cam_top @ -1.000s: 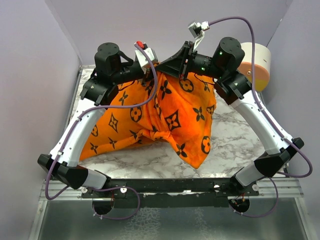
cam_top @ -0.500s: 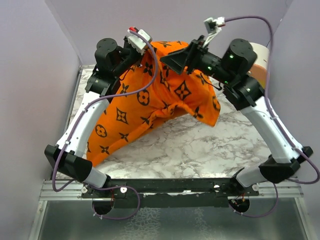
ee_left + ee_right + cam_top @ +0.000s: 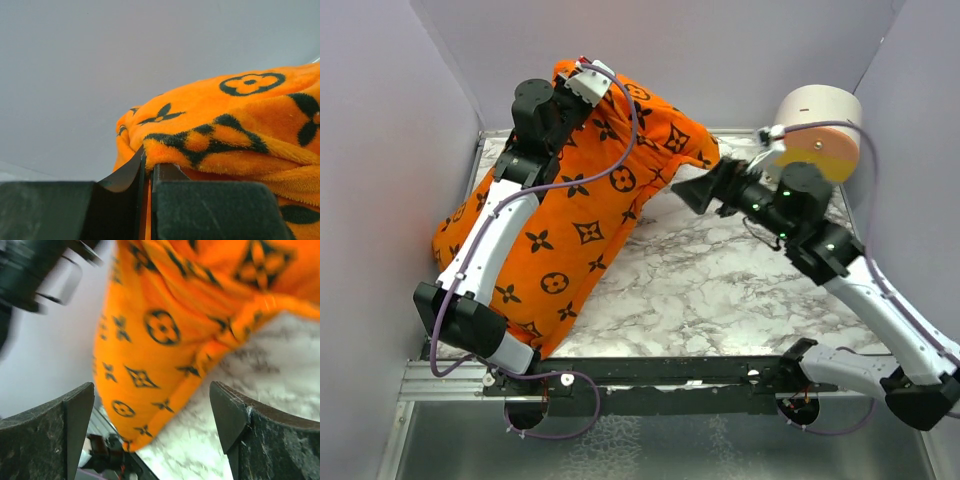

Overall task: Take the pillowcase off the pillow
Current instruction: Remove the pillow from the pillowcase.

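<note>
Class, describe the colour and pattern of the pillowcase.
The pillowcase is orange with black flower motifs; top external view shows best.

- Pillow: no sign of it in the orange pillowcase (image 3: 590, 215). No part of the pillow is visible in any view.
- Left gripper (image 3: 149, 172): in the overhead view its tips are buried in cloth at 12 o'clock. In its own camera the fingers (image 3: 210, 210) are dark, out of focus and cut off by the lower edge.
- Right wrist view: partly smeared. The left arm (image 3: 35, 275) at 10 o'clock is a dark blur, and the pillowcase runs off the frame at 12 o'clock.
- Roll (image 3: 815, 100): its 7 o'clock portion is hidden behind the right arm (image 3: 805, 190).
- Table (image 3: 720, 280): its 9 o'clock side is covered by cloth.
</note>
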{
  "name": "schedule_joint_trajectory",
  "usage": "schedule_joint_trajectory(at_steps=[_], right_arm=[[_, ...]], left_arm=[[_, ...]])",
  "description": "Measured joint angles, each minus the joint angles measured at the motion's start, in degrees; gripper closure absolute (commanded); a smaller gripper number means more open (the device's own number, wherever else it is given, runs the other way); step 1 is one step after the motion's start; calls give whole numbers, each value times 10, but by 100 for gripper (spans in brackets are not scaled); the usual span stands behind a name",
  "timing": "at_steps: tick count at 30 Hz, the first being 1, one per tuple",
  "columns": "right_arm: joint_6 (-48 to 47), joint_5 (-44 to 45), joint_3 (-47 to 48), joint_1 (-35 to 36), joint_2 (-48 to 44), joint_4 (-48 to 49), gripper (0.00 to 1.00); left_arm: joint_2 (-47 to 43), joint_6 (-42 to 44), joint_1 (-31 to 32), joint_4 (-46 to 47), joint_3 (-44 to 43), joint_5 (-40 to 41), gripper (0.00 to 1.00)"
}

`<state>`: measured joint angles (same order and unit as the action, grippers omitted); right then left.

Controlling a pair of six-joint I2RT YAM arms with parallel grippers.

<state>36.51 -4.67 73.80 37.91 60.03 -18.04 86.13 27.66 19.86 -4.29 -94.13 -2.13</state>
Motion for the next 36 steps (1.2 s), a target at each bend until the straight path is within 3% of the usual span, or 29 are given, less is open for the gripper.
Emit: schedule_joint_trajectory(at_steps=[6, 14, 19, 24, 32, 36], right_arm=[[54, -44, -115, 0, 111, 58, 1], [84, -95, -103, 18, 271, 197, 1], [80, -92, -36, 21, 351, 238, 47], [8, -50, 144, 23, 443, 183, 98], [-169, 54, 437, 18, 522, 129, 99], [-251, 96, 485, 12, 513, 178, 99]], left_arm=[[3, 20, -3, -20, -21, 8, 100], [3, 38, -2, -65, -58, 5, 100], [7, 41, -6, -97, -93, 12, 100], [23, 42, -12, -123, -161, 29, 100], [43, 42, -18, -125, -329, 43, 100], [18, 42, -16, -93, -327, 33, 100]])
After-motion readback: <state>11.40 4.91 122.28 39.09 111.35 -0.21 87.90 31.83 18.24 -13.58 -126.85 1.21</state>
